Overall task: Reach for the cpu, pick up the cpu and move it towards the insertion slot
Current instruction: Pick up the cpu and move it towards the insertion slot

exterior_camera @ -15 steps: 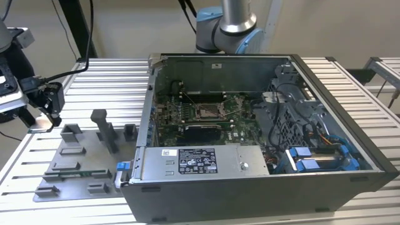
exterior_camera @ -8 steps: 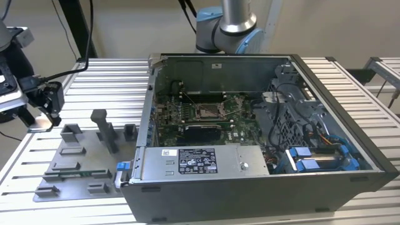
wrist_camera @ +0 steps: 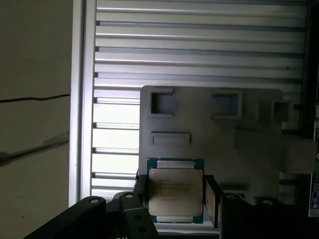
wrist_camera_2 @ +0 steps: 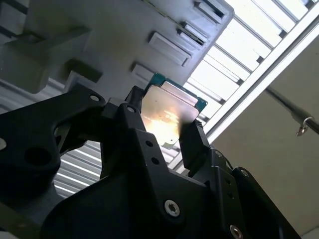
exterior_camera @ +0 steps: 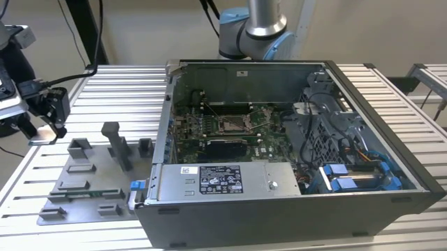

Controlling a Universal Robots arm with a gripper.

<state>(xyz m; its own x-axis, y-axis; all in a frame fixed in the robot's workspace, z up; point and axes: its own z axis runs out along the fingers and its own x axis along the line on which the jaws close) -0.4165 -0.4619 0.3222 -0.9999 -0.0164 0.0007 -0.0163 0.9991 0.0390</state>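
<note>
1. Gripper fingers clamped on opposite edges of the cpu, held in the air near the grey fixture plate.
2. Exterior view: the open computer case, on the plate's right, contains a green board with the insertion slot, well apart from the cpu.

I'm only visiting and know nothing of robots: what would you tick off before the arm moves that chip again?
1. cpu clamped by the gripper: ok.
2. cpu lifted off the grey fixture plate: ok.
3. insertion slot free to receive it: ok.
4. cpu above the insertion slot: not ok; it hangs outside the computer case, at the exterior view's left.
5. cpu sitting level in the grip: cannot tell.
</note>
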